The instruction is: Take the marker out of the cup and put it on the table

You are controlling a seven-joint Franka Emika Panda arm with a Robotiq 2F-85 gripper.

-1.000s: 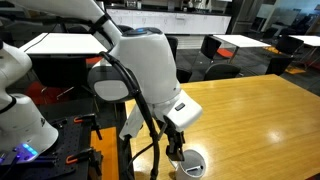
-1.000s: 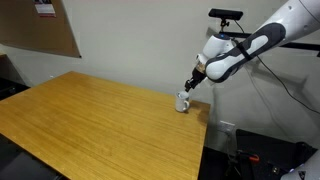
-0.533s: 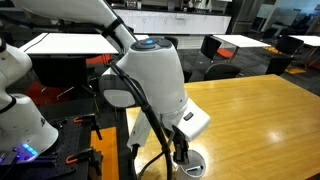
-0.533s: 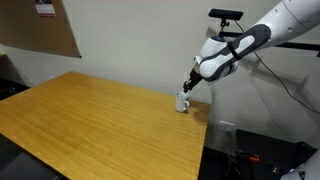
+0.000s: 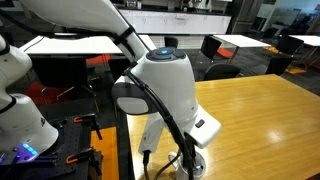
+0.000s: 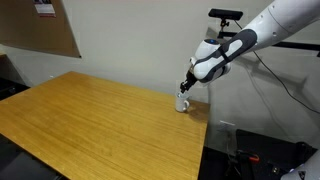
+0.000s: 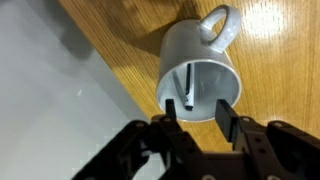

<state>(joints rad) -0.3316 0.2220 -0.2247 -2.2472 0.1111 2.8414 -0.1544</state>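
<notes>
Marker (image 7: 187, 84): thin dark stick | standing inside white handled cup (image 7: 192, 40)

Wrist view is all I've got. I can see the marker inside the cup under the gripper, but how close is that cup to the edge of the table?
Observer: Very close. In an exterior view the cup stands right by a corner of the table, on the side the arm reaches in from.
Operator: Okay, so which way is there wood to lay the marker on?
Observer: Away from the arm. From that corner almost the whole tabletop stretches out beyond the cup, so I would probably carry the marker that way, not back towards the edge.
</notes>
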